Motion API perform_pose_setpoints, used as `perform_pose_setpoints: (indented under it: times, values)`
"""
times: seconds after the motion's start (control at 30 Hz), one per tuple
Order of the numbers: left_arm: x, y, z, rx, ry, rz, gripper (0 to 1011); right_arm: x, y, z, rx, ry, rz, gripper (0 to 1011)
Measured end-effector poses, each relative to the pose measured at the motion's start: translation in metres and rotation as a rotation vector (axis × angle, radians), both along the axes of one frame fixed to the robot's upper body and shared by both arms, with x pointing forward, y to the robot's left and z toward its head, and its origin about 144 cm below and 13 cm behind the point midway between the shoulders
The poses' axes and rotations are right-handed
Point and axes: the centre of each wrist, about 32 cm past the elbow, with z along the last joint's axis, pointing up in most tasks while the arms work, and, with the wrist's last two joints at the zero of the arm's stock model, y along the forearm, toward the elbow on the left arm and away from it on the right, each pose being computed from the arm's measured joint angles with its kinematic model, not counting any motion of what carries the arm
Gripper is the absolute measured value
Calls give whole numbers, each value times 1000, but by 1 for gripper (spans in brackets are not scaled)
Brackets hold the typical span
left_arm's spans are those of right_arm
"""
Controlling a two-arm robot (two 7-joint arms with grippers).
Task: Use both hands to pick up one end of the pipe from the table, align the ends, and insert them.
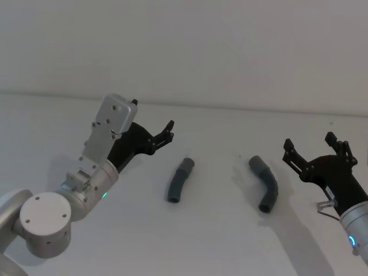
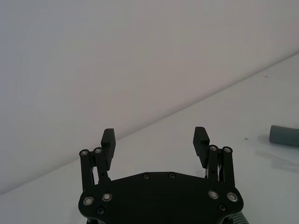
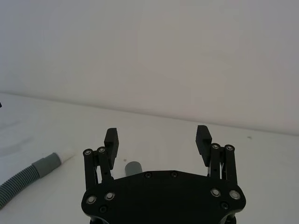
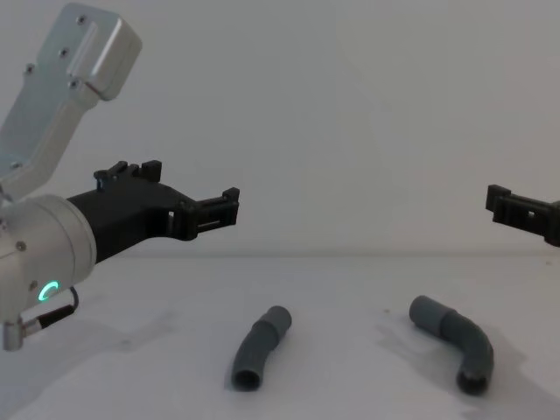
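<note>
**Two Claws Open, Two Pipe Pieces Waiting**

The left claw (image 2: 154, 140) hung wide open above the table (image 1: 218, 244), holding nothing. The left pipe piece (image 1: 179, 181) and the right pipe piece (image 1: 265, 183) lay apart between the claws. The right claw (image 1: 309, 142) was wide open too. A bump could roll a round piece away. Two claws, two pieces.

The left gripper (image 2: 154, 138) hangs above the white table (image 2: 243, 105), its fingers spread wide, a grey pipe end (image 2: 285, 136) lying well outside one finger, the wall (image 2: 117, 56) ahead.
</note>
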Motion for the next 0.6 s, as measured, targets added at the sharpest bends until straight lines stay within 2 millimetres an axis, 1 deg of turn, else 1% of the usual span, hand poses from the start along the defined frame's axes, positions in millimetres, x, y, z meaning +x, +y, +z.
perform_pose_setpoints:
  times: [0.6]
  values:
    - [0, 0, 0, 0, 0, 0, 1001, 0, 0, 0, 0, 0, 0, 1002]
